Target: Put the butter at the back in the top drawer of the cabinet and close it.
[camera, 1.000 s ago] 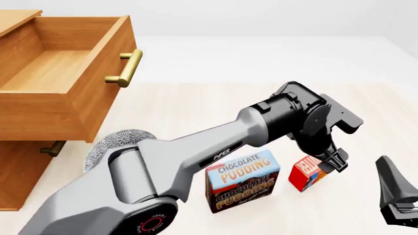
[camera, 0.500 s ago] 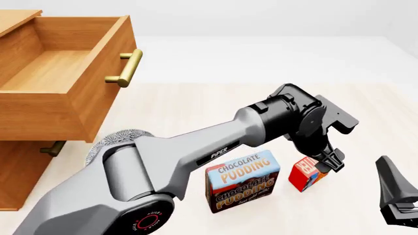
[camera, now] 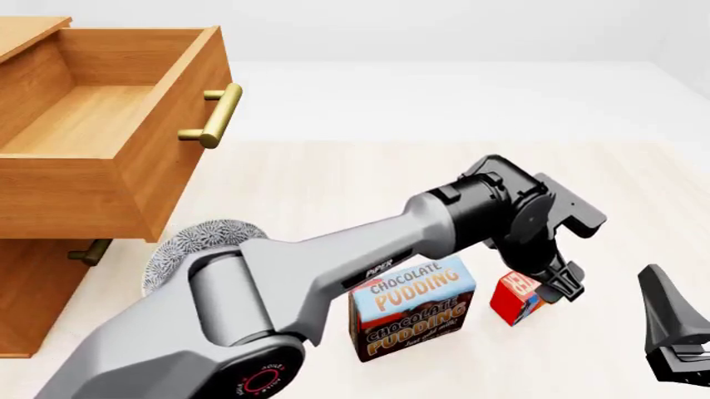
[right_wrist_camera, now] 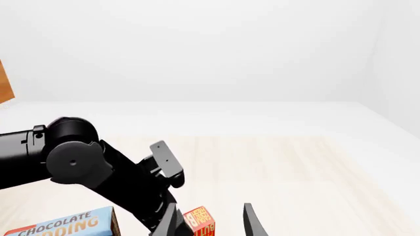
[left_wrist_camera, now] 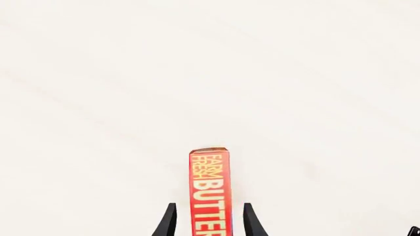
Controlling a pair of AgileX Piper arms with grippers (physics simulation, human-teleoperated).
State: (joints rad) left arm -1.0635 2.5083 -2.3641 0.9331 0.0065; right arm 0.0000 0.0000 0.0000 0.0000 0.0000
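The butter (camera: 514, 299), a small red box with white lettering, stands on the table just right of the pudding box. My left gripper (camera: 544, 291) is open and reaches down over it. In the left wrist view the butter (left_wrist_camera: 210, 189) sits between the two fingertips (left_wrist_camera: 168, 222) with a small gap on each side. The cabinet (camera: 33, 291) is at the far left. Its top drawer (camera: 166, 166) is pulled out, open and empty, with its brass handle (camera: 215, 116) facing right. My right gripper (camera: 673, 337) is open and empty at the lower right, clear of the butter (right_wrist_camera: 200, 222).
The brown-and-blue chocolate pudding box (camera: 413, 309) stands close beside the butter. A grey patterned round dish (camera: 189, 245) lies behind the left arm near the cabinet. A lower drawer's handle (camera: 89, 251) shows under the open drawer. The left arm (right_wrist_camera: 92, 167) crosses the right wrist view.
My left gripper has sunk a little lower over the butter, and the wrist has dropped. The butter, the pudding box, the drawer and my right arm have not moved.
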